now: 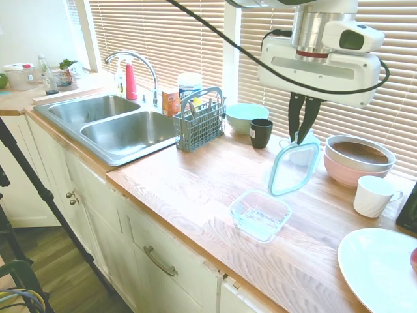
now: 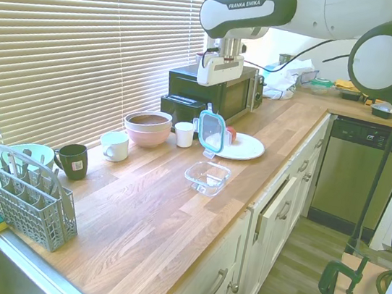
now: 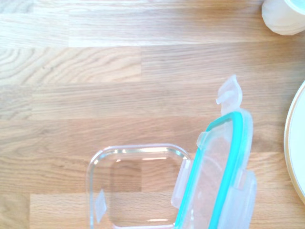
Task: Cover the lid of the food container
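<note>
Lid [image 1: 294, 168] on edge above container [image 1: 260, 214]

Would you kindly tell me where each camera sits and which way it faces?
First exterior view: by the plate end, looking across the counter toward the sink and blinds; shows wrist and tool holding the lid.
Second exterior view: opposite side, by the sink end, looking along the counter; shows much of the arm.
Wrist view: looking down on the food container; no robot parts visible.
Shared: lid, container, white plate.
</note>
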